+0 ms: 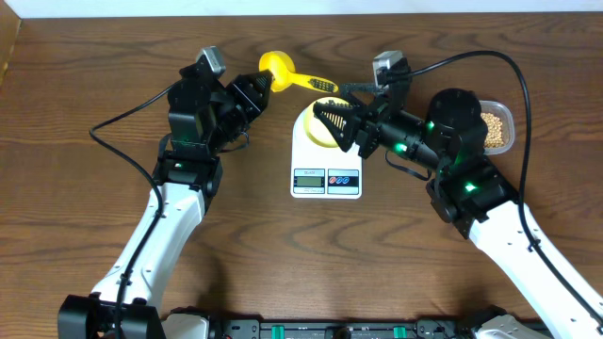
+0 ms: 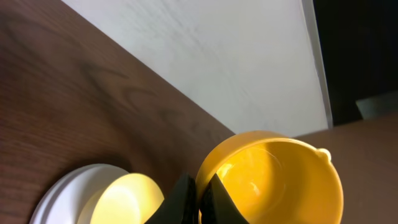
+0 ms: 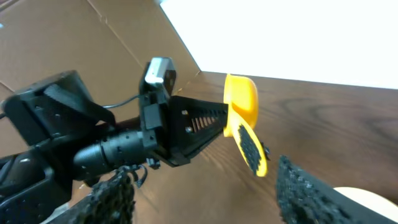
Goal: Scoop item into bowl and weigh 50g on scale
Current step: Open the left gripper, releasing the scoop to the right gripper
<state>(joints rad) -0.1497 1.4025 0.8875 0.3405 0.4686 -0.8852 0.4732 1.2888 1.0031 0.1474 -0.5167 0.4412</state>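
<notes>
1. Clamping the scoop (image 1: 276, 68) by its rim, the left gripper (image 1: 260, 87) is closed just behind the scale's (image 1: 326, 179) far-left corner. The left wrist view shows its 2 fingers (image 2: 184, 200) pinching the yellow wall, 1 inside and 1 outside.
2. The scoop's handle (image 1: 318, 85) runs rightward along the scale's far edge. It ends just beside the right gripper (image 1: 335, 119).
3. The right gripper hangs over the scale's platform with its jaws apart, holding nothing. From the right wrist, its fingers (image 3: 308, 190) flank the handle tip, and whether either touches it cannot be told.
4. The bowl (image 2: 121, 202) sits on the scale's platform, its rim inside the platform's white edge. From overhead the right gripper hides much of it.
5. The beans (image 1: 494, 130) lie in a clear tub (image 1: 510, 117) well to the right of the scale, partly behind the right arm.
6. The scale's display and buttons, on its near edge, are uncovered.
7. The table (image 1: 94, 75) shows bare wood left of the scale and in front of it, between the 2 arms. A cable (image 1: 122, 122) loops across the wood well left of the scale.
8. The table's far edge runs behind the scale, with a strip of wood between that edge and the scoop.
</notes>
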